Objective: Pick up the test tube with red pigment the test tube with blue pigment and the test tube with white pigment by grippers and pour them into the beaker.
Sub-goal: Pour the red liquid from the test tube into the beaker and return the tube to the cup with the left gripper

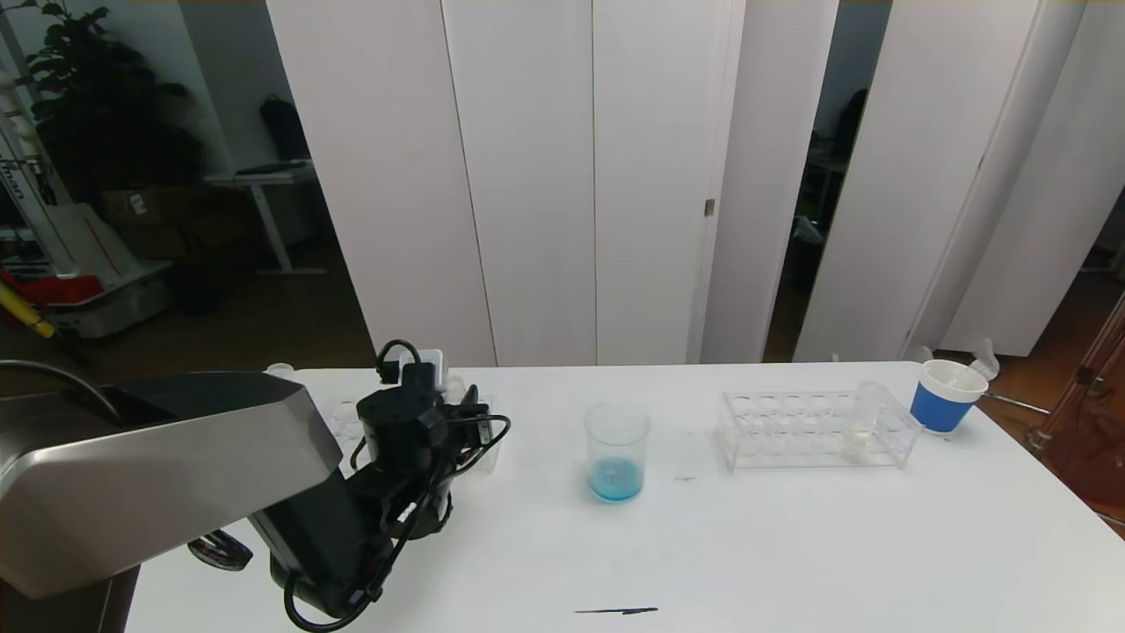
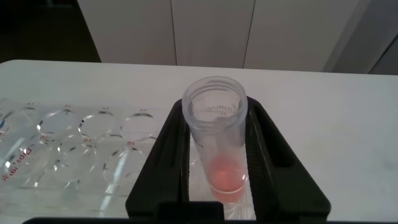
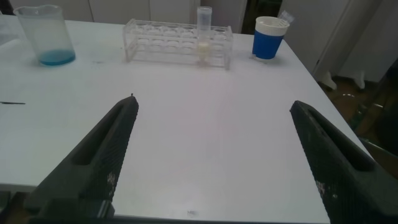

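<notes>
1. Clearly, the left gripper (image 2: 217, 186) was clamped on a clear tube (image 2: 215, 146) with pinkish-red pigment at its base, one black finger (image 2: 163, 168) pressed against each side of it.
2. The red tube stood upright between the fingers, open mouth up, just beside a clear rack (image 2: 68, 146) of round holes on the white table (image 1: 791, 545).
3. From the head view the left arm (image 1: 404, 457) sat over the table's left part, its body hiding the tube and most of that rack.
4. The beaker (image 1: 617, 452) stood near the table's middle, well apart from the left gripper, with a shallow layer of cyan-blue liquid in its bottom.
5. To the right of the beaker stood a second clear rack (image 1: 817, 429), apart from it.
6. The white-pigment tube (image 1: 862, 422) stood upright in a hole near that rack's right end, pale cream pigment at its base.
7. A blue-and-white paper cup (image 1: 947, 396) stood just beyond the rack's right end, near the table's far right corner.
8. The right gripper (image 3: 214, 155) hung low over the near right part of the table with its two dark fingers spread wide and nothing between them.
9. Its wrist view looked across bare tabletop toward the beaker (image 3: 43, 35), the rack (image 3: 177, 42), the white-pigment tube (image 3: 204, 34) and the cup (image 3: 269, 37) at the far side.
10. A thin dark mark (image 1: 617, 610) lay on the table near its front edge.
11. No separate tube holding blue pigment could be made out.
</notes>
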Motion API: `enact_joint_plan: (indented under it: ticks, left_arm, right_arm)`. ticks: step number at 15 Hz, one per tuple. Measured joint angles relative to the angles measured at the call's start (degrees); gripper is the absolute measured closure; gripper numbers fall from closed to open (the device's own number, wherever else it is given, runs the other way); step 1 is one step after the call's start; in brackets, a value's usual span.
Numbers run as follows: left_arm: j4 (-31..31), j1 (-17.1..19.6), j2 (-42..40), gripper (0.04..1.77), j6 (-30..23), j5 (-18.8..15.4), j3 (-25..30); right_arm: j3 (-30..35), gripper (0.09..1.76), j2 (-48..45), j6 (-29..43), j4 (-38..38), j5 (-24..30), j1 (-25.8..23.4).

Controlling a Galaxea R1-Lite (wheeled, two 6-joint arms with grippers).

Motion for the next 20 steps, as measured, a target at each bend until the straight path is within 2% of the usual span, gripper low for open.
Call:
enact_joint_plan:
  ticks: [7,10,12,14,16,18,20]
  left_arm:
    - [0.85,-0.11,-5.81,1.21,4.68,-0.38,0.11]
    - [2.01,-0.18,-9.35,1.21,6.61,-2.85,0.02]
    - [5.57,-0.40,-12.50,1.21,7.39,-5.01,-0.15]
    - [10.51,-0.77,-16.13,1.21,7.50,-10.35,-0.74]
    - [15.57,-0.93,-19.97,1.21,7.50,-21.49,-1.57]
    - [18.12,-0.94,-22.83,1.21,7.50,-32.39,-2.68]
    - [19.27,-1.01,-23.99,1.21,7.46,-38.40,-5.46]
  right_arm:
    - [0.00,0.10,0.00,0.02,-0.02,-0.01,-0.02]
    - [0.00,0.10,0.00,0.05,0.00,0.02,-0.02]
    - [0.00,0.10,0.00,0.05,0.00,0.00,0.00]
    - [0.00,0.10,0.00,0.02,0.00,0.00,-0.02]
    - [0.00,0.10,0.00,0.05,0.00,-0.01,0.00]
    - [0.00,0.10,0.00,0.05,0.00,0.00,-0.02]
    - [0.00,0.10,0.00,0.05,-0.02,-0.01,-0.02]
